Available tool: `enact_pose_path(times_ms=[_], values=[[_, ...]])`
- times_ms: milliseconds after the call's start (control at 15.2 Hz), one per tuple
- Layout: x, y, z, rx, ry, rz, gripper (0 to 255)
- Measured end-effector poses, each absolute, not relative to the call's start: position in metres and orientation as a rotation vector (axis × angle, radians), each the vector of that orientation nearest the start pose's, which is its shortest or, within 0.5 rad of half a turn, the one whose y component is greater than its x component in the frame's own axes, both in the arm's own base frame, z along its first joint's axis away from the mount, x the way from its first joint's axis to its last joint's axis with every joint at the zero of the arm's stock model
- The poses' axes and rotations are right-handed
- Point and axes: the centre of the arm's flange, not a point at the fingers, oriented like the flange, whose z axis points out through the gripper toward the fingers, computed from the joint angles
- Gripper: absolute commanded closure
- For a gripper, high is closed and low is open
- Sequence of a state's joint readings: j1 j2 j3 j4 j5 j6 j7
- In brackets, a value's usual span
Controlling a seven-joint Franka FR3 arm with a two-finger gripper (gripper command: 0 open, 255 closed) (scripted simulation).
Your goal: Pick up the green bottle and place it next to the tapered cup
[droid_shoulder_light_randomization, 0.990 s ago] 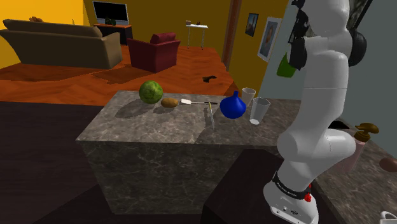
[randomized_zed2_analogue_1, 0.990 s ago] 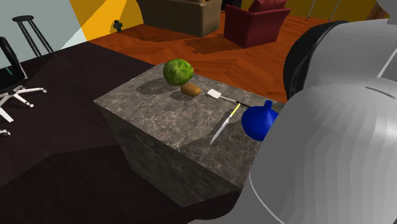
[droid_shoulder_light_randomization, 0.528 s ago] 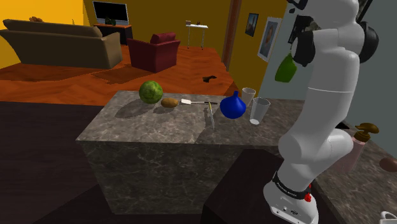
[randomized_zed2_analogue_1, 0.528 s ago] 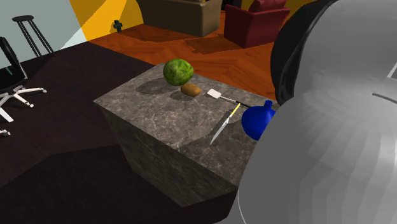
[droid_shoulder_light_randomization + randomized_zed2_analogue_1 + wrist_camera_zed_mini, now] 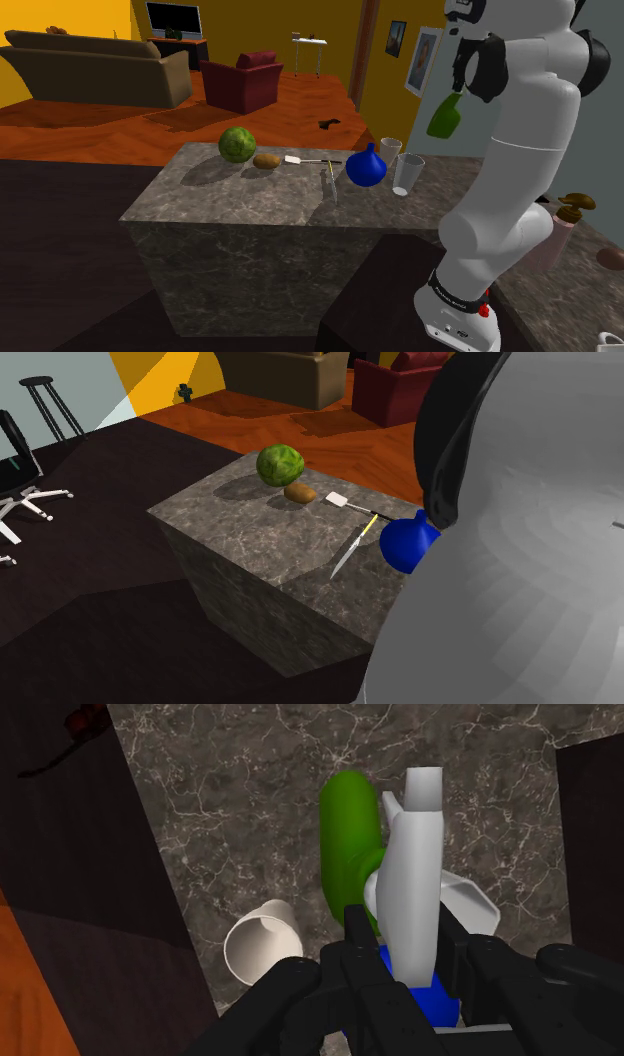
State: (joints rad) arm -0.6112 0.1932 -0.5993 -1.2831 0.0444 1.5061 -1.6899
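Shoulder view: the gripper is clamped on the green bottle, which hangs high in the air, up and to the view's right of two pale cups on the marble counter. A blue vase stands just beside them.

Second exterior view: the arm blocks the right side, next to a green ball, a potato and a knife.

Wrist view: the green bottle juts past the fingers, partly covered by a pale grey shape I cannot identify. A white cup stands on the counter below.
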Motion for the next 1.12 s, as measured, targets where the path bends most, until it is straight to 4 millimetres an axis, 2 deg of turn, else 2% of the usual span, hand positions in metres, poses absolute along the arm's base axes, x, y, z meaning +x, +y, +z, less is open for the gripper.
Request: enact_pose_path(times_ms=[1122], values=[[0.253,-0.542,0.569,-3.112,-0.788,0.09,255]])
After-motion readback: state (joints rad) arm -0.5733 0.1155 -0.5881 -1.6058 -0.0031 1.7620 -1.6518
